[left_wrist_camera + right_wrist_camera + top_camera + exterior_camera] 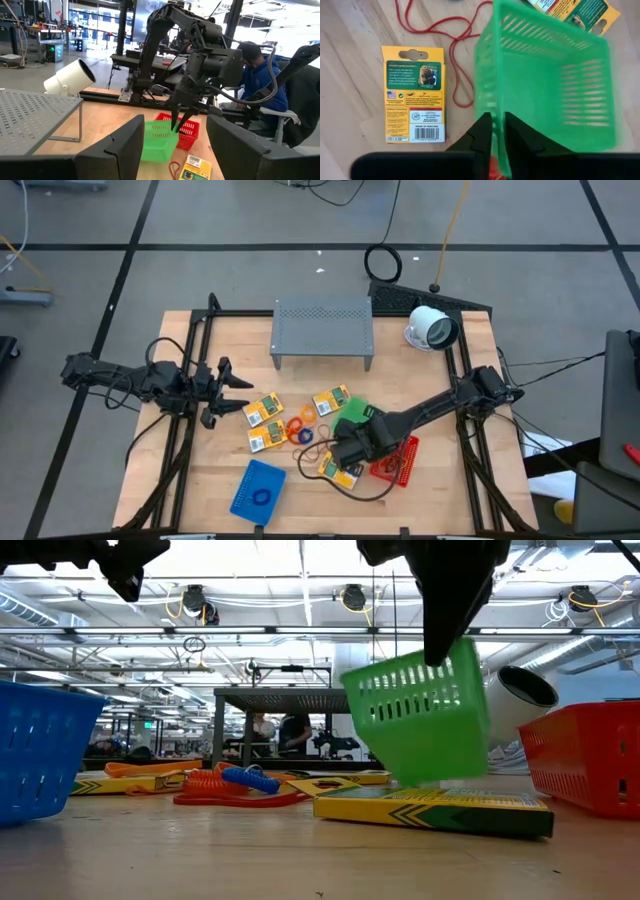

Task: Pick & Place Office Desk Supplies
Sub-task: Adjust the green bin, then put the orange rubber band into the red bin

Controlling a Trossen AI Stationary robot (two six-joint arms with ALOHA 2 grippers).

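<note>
Right wrist view: right gripper (pixel 497 125) fingers pinching green basket (pixel 545 75) wall, basket tilting above tabletop (pixel 350 60); yellow packet (pixel 413 92) and red band (pixel 455 55) lying beside basket. Left gripper (pixel 235 388) fingers spread, holding nothing.

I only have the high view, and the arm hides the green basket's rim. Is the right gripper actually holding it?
Observer: Yes. The right wrist view shows the right gripper pinching the green basket by one wall, a finger on each side.
Operator: Is it flat on the table?
Observer: No. The low view shows it tilted, its low edge just over a yellow packet.
Operator: I see the left gripper open at the table's left. Anything inside the basket?
Observer: The right wrist view shows nothing in it.
</note>
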